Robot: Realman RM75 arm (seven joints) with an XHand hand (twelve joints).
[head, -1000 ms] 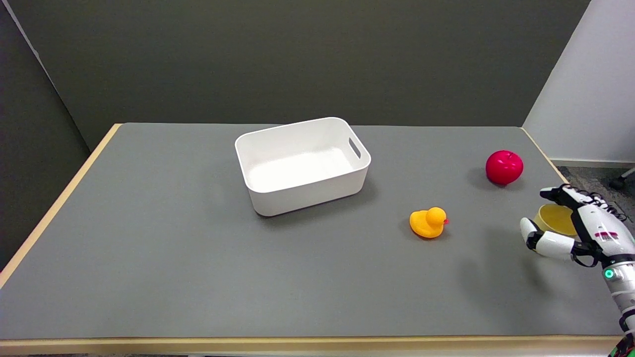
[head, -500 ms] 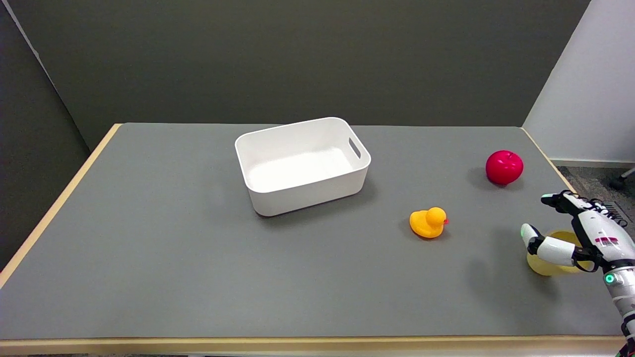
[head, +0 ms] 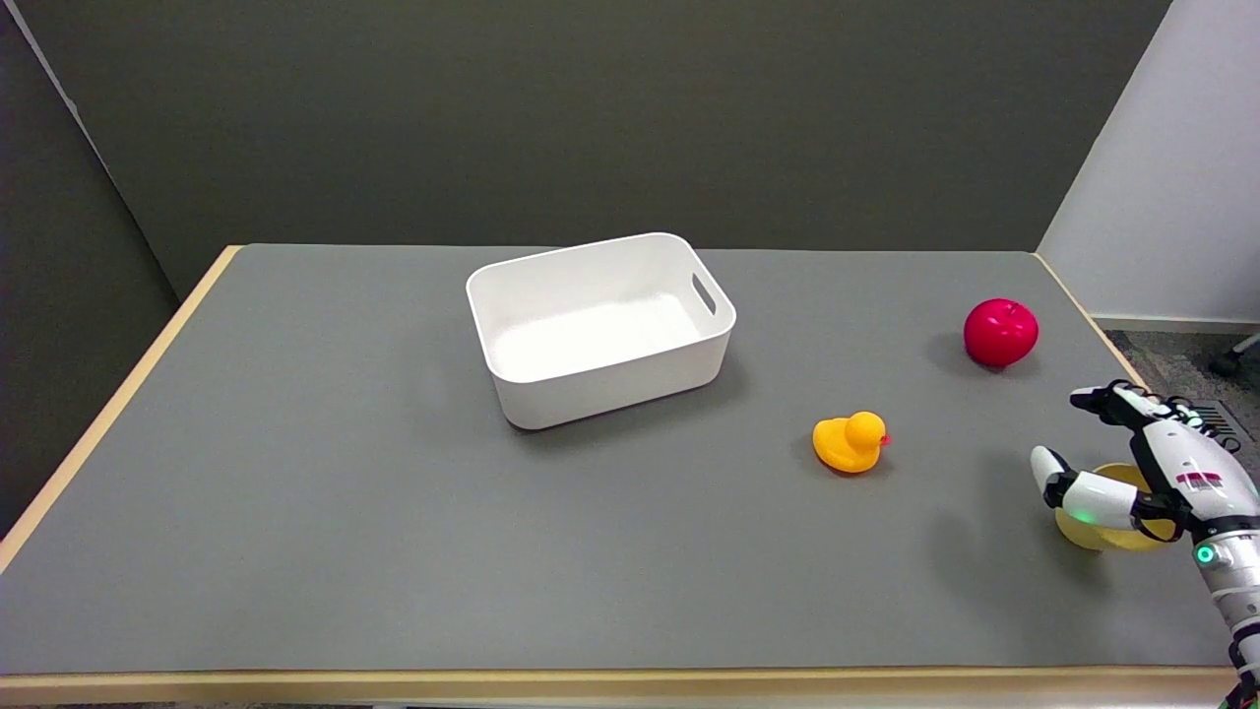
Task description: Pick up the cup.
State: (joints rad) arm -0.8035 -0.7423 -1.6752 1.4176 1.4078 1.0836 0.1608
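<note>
Your cup, the yellow one, sits at the lower right of the frame, near the right edge of the grey table. Most of it is hidden behind your right hand, so you see only a yellow sliver of rim and wall under the thumb and palm. Whether it stands on the tabletop or hangs just above it cannot be told from this angle.

Your right hand has its fingers spread apart: the thumb reaches out to the left in front of the cup, and the other fingers stretch up and to the left above it. Nothing is pinched between them; whether the palm or thumb touches the cup cannot be told.

Left of the hand, well apart from it, you have the yellow rubber duck, its beak pointing right. Up from the hand, toward the right edge, is the red apple. Farther left, around the middle of the frame, stands the white bin, a handle slot showing in its right wall.
</note>
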